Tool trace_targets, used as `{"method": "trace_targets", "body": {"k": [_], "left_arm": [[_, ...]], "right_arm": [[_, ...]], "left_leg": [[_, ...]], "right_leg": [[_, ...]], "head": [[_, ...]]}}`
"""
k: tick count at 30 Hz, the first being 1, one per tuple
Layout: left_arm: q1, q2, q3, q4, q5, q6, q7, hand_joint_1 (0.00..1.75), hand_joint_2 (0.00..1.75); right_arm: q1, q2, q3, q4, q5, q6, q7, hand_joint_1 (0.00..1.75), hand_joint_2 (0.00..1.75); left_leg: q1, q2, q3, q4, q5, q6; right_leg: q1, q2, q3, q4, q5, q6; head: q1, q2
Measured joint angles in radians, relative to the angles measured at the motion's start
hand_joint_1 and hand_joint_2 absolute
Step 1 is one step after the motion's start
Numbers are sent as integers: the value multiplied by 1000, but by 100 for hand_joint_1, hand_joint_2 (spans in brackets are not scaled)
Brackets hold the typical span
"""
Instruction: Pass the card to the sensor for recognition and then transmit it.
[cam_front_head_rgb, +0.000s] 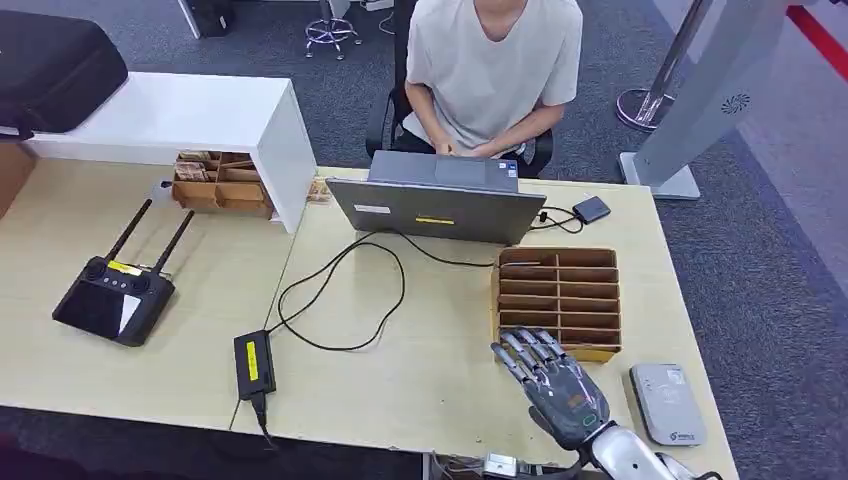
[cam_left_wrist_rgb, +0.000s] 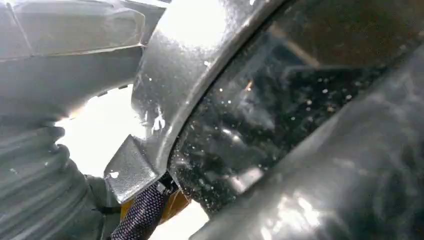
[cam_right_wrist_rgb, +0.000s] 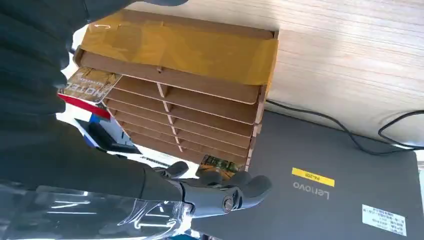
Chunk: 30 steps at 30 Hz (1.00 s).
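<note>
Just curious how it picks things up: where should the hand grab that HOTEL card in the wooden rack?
Probably the exposed end of the HOTEL card, pinched across its flat faces, coming from the open slot side of the rack; the rest seems tucked between dividers.

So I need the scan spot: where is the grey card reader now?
Head view: the grey card reader lies flat at the table's near right corner, right of the right hand and just nearer than the wooden slotted rack.

Bare pale wooden tabletop lies open left of the right hand, up to the looping black cable. Ahead, the slotted brown wooden card rack blocks the way, the grey laptop beyond it. A flat grey card reader sits just right of the wrist
</note>
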<state>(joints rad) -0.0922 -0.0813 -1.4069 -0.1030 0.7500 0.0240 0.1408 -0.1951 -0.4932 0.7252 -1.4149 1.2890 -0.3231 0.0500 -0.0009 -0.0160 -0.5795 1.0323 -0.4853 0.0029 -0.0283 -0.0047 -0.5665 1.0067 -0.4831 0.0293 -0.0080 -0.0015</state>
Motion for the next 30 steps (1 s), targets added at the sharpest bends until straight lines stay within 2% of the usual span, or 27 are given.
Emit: {"method": "trace_targets", "body": {"k": [13,19,23,30], "left_arm": [[-1,0,0,0,-3,-2,2,0,175],[-3,0,-10,0,-14,-8,3,0,175],[-6,0,-18,0,-23,-14,6,0,175],[-11,-4,-36,0,-35,-21,14,0,175]], "right_arm": [[-9,17,0,19,4,-4,4,0,175],[-44,60,0,61,23,-33,7,0,175],[-72,86,0,86,76,-81,39,0,175],[-168,145,-2,165,91,-77,43,0,175]], "left_leg": [[0,0,0,0,0,0],[0,0,0,0,0,0],[0,0,0,0,0,0],[0,1,0,0,0,0]], "right_leg": [[0,0,0,0,0,0],[0,0,0,0,0,0],[0,0,0,1,0,0],[0,1,0,1,1,-1]], "head": [[0,0],[0,0],[0,0],[0,0]]}}
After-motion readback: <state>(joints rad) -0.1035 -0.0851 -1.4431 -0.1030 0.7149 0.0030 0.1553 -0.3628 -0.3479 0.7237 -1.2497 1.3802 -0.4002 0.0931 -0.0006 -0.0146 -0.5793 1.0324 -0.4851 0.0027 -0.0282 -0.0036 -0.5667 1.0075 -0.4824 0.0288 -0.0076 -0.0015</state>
